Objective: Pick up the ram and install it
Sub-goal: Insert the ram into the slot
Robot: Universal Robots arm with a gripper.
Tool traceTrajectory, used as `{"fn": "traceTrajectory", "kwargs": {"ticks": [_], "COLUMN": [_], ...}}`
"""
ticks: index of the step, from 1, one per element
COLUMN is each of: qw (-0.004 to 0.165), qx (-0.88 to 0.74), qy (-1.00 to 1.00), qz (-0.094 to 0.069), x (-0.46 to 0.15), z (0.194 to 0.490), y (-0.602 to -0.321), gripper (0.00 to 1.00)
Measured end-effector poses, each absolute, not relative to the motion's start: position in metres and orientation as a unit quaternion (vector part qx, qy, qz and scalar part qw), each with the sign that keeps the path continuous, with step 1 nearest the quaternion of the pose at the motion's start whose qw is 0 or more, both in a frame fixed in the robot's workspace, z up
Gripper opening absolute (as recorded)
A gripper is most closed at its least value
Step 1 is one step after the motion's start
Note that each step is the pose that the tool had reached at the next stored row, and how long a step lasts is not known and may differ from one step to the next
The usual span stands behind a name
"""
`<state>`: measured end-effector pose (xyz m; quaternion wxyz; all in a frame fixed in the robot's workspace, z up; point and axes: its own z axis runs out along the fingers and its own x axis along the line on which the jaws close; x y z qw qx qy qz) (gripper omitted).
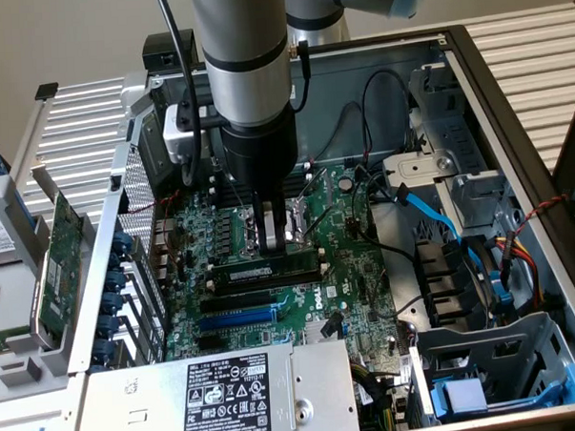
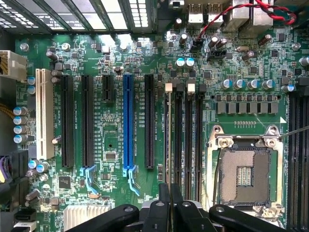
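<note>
The ram, a long green stick with a white label, stands on edge in a black memory slot on the motherboard, just in front of the CPU socket. My gripper comes straight down on it from above, its fingers shut on the stick's top edge near the middle. In the wrist view the ram is a thin edge-on line along the memory slot nearest the expansion slots, running out from between the closed fingertips of the gripper. White end clips sit at the slot's end.
The open CPU socket lies beside the memory slots, with a blue expansion slot on the other side. A power supply fills the case's near edge. Blue and black cables cross toward the drive cage. A green expansion card stands outside the case at the exterior view's left.
</note>
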<state>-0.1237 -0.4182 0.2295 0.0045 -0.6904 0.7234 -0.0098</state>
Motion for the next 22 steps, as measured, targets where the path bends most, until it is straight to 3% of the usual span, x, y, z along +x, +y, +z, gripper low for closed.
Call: {"fn": "traceTrajectory", "kwargs": {"ticks": [9, 11, 12, 22], "qw": [0.005, 0.005, 0.005, 0.005], "qx": [-0.690, -0.690, -0.690, -0.690], "qy": [0.723, 0.723, 0.723, 0.723], "qz": [-0.010, -0.010, -0.010, -0.010], "x": [-0.1239, -0.1239, -0.1239, -0.1240], "z": [0.2285, 0.2284, 0.2284, 0.2367], "y": [-0.4182, -0.4182, -0.4182, -0.4182], "gripper": [0.13, 0.14, 0.21, 0.21]}}
